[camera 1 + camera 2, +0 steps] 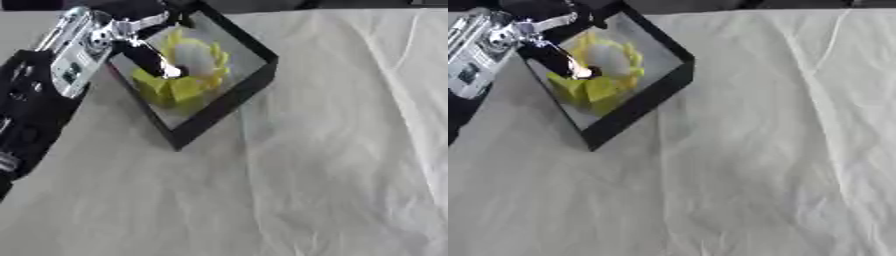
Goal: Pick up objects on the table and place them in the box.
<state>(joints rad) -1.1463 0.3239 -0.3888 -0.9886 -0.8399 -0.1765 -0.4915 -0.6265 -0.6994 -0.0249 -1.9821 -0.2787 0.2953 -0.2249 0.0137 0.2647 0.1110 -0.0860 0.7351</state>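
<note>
Yellow-and-white object (188, 70) inside black box (249, 85), left hand (149, 52) above.

Wrinkled matt cloth (306, 175); glossy metal left hand (83, 45)

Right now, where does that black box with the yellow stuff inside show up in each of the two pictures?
Left eye view: the black box sits upper left of centre, its near corner pointing down.
Right eye view: the same box lies further left, close to the upper left corner.
Shared landmark: the yellow and white object inside it, with the left robot hand reaching over it.
</note>
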